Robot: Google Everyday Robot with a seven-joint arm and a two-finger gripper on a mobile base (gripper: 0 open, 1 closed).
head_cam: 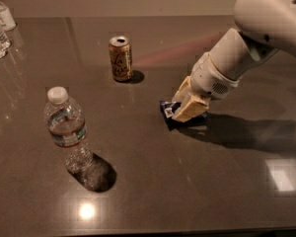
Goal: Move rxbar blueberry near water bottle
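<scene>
A white robot arm (pixel 237 53) reaches down over a dark table (pixel 153 191). The capped water bottle (pixel 66 127) stands upright at left, its fill unclear, with a gold-tan can (pixel 120 58) upright behind. Right of centre, the gripper (pixel 185 110) is clamped on the rxbar blueberry (pixel 166 108), well apart from the bottle.
</scene>
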